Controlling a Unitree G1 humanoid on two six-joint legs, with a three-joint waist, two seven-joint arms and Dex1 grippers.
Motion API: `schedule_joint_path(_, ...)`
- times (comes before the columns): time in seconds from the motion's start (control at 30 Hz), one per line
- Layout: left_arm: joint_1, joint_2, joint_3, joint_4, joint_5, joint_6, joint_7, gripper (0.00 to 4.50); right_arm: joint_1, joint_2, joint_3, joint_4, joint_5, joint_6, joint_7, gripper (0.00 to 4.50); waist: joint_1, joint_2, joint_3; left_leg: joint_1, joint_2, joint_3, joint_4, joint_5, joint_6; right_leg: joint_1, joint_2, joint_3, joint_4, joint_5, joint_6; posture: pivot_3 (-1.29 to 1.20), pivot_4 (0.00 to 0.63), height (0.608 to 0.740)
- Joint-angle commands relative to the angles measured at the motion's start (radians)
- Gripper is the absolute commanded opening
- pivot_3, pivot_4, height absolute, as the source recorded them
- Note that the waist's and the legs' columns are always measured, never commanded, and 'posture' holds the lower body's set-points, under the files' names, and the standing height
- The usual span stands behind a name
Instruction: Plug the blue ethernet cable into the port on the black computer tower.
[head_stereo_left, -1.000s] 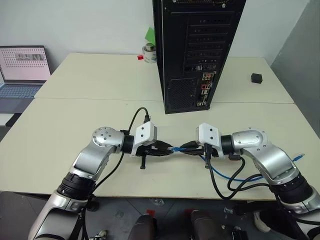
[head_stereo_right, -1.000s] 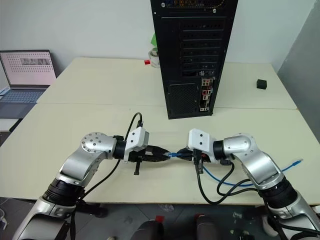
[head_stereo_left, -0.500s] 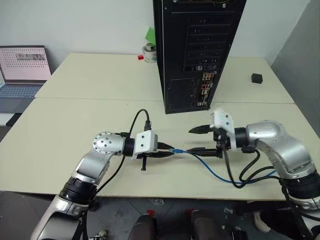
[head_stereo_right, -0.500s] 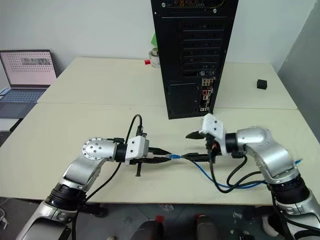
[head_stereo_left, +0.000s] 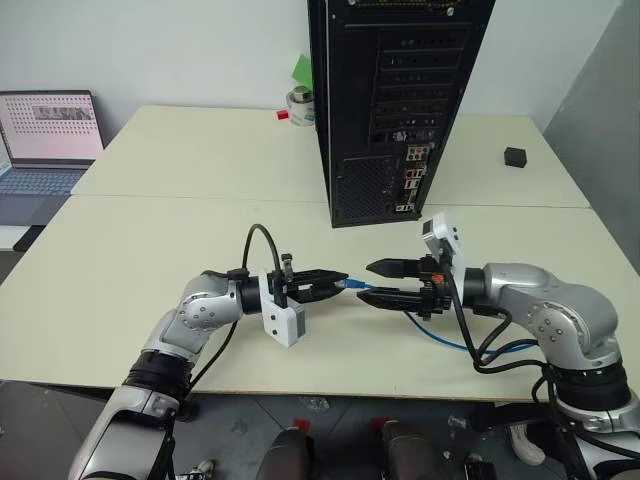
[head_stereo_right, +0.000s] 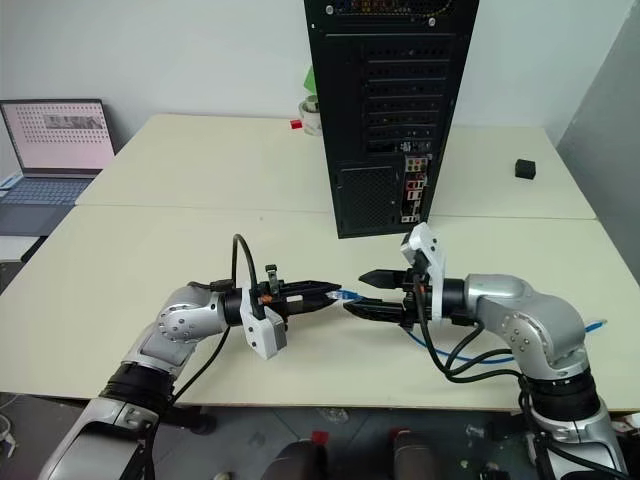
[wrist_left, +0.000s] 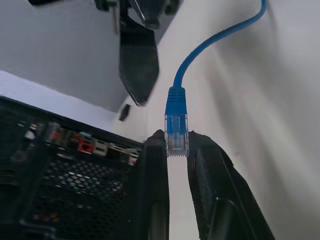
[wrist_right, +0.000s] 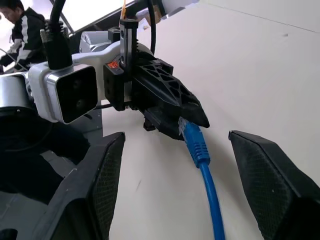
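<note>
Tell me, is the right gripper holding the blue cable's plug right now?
No, the right gripper stands open around the blue ethernet cable, while the left gripper pinches its plug.

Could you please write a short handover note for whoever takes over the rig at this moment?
Left gripper: shut on the plug of the blue ethernet cable, held above the table, plug tip pointing away from the right gripper.
Right gripper: open, facing the left one, jaws either side of the cable without gripping it.
Black computer tower: upright behind both grippers, rear ports facing the robot.
Done: plug is held in the left gripper.
Left: carry the plug to the tower's port and push it in.
</note>
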Motion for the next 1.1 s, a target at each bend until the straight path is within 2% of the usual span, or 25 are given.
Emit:
schedule_joint_path(0.03,-0.032,0.004,0.026,0.027,0.046,-0.065,0.096,0.27,-0.005,0.028,0.005,0.007,0.012,-0.021,-0.024,3.51,0.000,0.000,0.000,0.000,0.000,0.000,0.000,0.000,0.000,0.000,0.000,0.000,0.000,0.000,0.000,0.00,0.150,0.740)
schedule_joint_path(0.2,-0.041,0.016,0.018,0.041,0.082,-0.091,0.165,0.27,-0.007,0.059,0.003,0.024,0.022,-0.024,-0.037,3.51,0.000,0.000,0.000,0.000,0.000,0.000,0.000,0.000,0.000,0.000,0.000,0.000,0.000,0.000,0.000,0.00,0.150,0.740)
schedule_joint_path(0.3,-0.044,0.022,0.014,0.044,0.105,-0.099,0.197,0.27,-0.014,0.075,-0.008,0.041,0.024,-0.027,-0.049,3.05,-0.001,0.000,0.000,0.000,0.000,0.000,0.000,0.000,0.000,0.000,0.001,0.000,0.000,0.000,0.000,0.00,0.150,0.740)
schedule_joint_path(0.43,-0.044,0.030,0.005,0.045,0.122,-0.105,0.227,0.27,-0.019,0.081,-0.017,0.049,0.032,-0.024,-0.053,2.02,-0.001,0.000,0.000,0.000,0.000,0.000,0.000,0.000,0.000,0.000,0.001,0.000,0.000,0.000,0.000,0.00,0.150,0.740)
schedule_joint_path(0.77,-0.042,0.043,-0.013,0.049,0.155,-0.117,0.271,0.27,-0.027,0.078,-0.028,0.070,0.046,-0.016,-0.050,0.10,-0.001,0.000,0.000,0.000,0.000,0.000,0.000,0.000,0.000,0.000,0.001,0.000,0.000,0.000,0.000,0.00,0.150,0.740)
schedule_joint_path(1.0,-0.027,0.051,-0.046,0.036,0.149,-0.121,0.264,0.27,-0.038,0.064,-0.019,0.082,0.053,-0.008,-0.040,0.01,-0.001,0.000,0.000,0.000,0.000,0.000,0.000,0.000,0.000,0.000,0.001,0.000,0.000,0.000,0.000,0.00,0.150,0.740)
schedule_joint_path(1.1,-0.017,0.053,-0.068,0.026,0.104,-0.094,0.248,0.27,-0.041,0.056,-0.016,0.084,0.057,-0.007,-0.037,0.01,-0.001,0.000,0.000,0.000,0.000,0.000,0.000,0.000,0.000,0.000,0.001,0.000,0.000,0.000,0.000,0.00,0.150,0.740)
